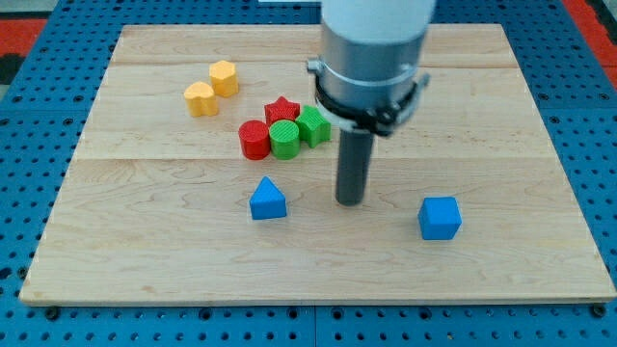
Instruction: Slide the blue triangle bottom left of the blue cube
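The blue triangle [268, 200] lies on the wooden board [145, 251], left of centre and low in the view. The blue cube [440, 218] sits to its right, slightly lower in the view. My tip [350, 200] rests on the board between the two blue blocks, closer to the triangle and apart from both. The arm's grey body rises above it toward the view's top.
A cluster sits above the triangle: a red cylinder [254, 140], a green cylinder [285, 139], a red star [281, 109] and a green block [313, 125]. Two yellow blocks [212, 89] lie at the upper left. Blue pegboard [29, 145] surrounds the board.
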`<control>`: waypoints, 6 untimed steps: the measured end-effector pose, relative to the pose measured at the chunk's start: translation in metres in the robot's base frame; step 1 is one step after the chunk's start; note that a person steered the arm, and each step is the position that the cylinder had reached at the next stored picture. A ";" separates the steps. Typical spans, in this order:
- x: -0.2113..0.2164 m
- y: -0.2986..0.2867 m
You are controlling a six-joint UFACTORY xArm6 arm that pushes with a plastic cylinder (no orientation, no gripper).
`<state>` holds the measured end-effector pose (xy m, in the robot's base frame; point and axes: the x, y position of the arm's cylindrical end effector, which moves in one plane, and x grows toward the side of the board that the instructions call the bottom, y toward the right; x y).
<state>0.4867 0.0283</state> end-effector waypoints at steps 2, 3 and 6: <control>-0.004 -0.128; 0.009 -0.131; 0.071 -0.038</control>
